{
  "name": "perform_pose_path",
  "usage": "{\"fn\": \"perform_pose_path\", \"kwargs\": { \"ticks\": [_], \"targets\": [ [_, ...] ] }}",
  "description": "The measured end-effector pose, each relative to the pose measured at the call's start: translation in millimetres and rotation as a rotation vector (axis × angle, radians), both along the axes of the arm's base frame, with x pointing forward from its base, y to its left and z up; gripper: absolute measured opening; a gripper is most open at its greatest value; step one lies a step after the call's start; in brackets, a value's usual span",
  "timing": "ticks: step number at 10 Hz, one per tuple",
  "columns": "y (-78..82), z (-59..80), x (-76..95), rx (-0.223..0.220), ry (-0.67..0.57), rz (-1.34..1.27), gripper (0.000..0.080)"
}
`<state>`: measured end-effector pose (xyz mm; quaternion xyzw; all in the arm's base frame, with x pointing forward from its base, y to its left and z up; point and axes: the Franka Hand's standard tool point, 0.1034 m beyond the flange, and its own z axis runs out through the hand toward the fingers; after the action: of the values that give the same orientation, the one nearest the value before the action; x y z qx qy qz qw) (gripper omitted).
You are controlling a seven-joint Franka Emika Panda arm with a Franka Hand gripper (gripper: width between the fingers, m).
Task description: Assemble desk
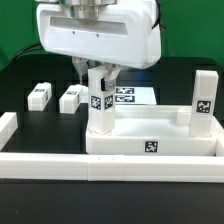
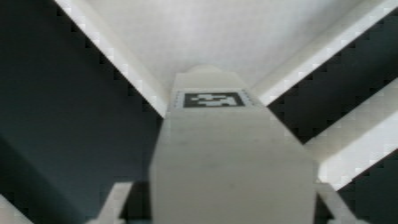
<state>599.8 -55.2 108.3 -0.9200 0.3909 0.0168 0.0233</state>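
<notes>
The white tray-like tabletop (image 1: 150, 146) lies at the exterior view's right, a tag on its front edge. One white leg (image 1: 203, 98) stands upright at its near right corner. My gripper (image 1: 97, 72) is shut on another tagged leg (image 1: 100, 108) and holds it upright at the tabletop's left corner; I cannot tell whether its lower end touches. In the wrist view the held leg (image 2: 214, 150) fills the middle between my fingers (image 2: 118, 202), its tagged end over the tabletop's corner rim (image 2: 125, 50). Two loose legs (image 1: 40, 95) (image 1: 70, 98) lie on the table at the left.
The marker board (image 1: 132, 96) lies flat behind the held leg. A long white border rail (image 1: 50, 166) runs along the front, and another rail piece (image 1: 8, 125) stands at the left edge. The table surface is black.
</notes>
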Motion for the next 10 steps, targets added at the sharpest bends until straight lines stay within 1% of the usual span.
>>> {"fn": "perform_pose_path", "kwargs": {
  "ticks": [3,5,6,7,8,9,10],
  "targets": [
    [-0.3,-0.7,-0.5,-0.002,0.007,-0.114,0.0288],
    [0.1,-1.1,-0.8,-0.002,0.007,-0.113,0.0288],
    [2.1,-2.4,-1.7,-0.003,0.005,-0.043,0.0465],
    [7.5,-1.9,-1.3,-0.023,0.007,0.014,0.0465],
    [9.4,0.1,-0.7,-0.02,0.0,0.12,0.0606],
    [8.4,1.7,-0.6,-0.017,-0.005,0.256,0.0636],
    [7.1,1.1,-1.2,-0.013,-0.009,0.363,0.0636]
  ]
}}
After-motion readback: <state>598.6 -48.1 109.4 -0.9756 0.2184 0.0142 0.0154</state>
